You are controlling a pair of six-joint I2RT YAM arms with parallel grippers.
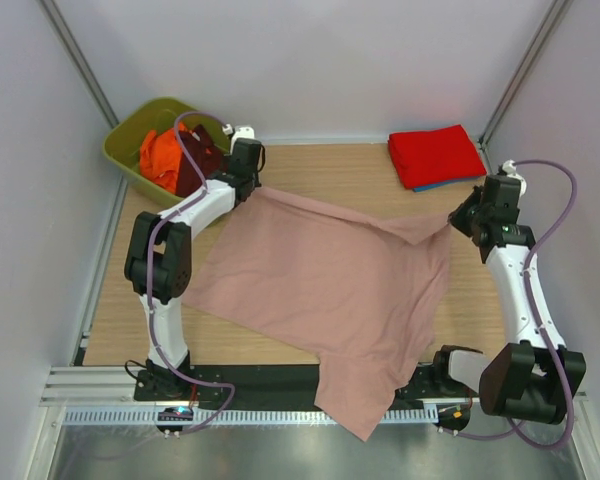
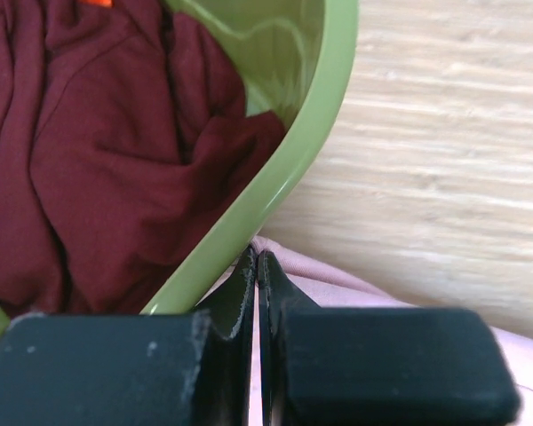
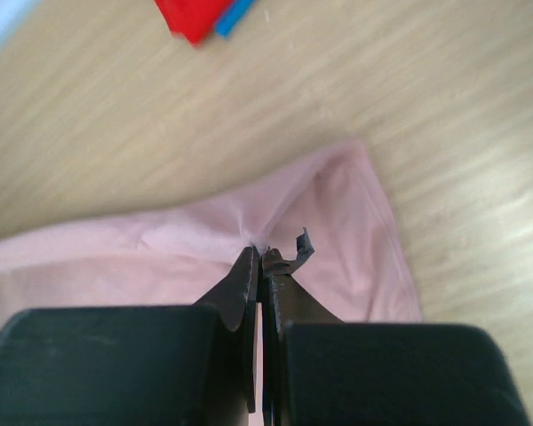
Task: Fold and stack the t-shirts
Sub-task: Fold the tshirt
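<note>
Left gripper (image 2: 256,259) and right gripper (image 3: 259,253) each pinch a far corner of the dusty-pink t-shirt (image 1: 330,290) spread on the worktop (image 1: 325,165) — one end overhangs the near edge, so an uneven pull could drag it off.

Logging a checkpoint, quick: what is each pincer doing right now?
The left pincer is closed on a far corner of the pink t-shirt.
The right pincer is closed on the same shirt's other far corner.
</note>
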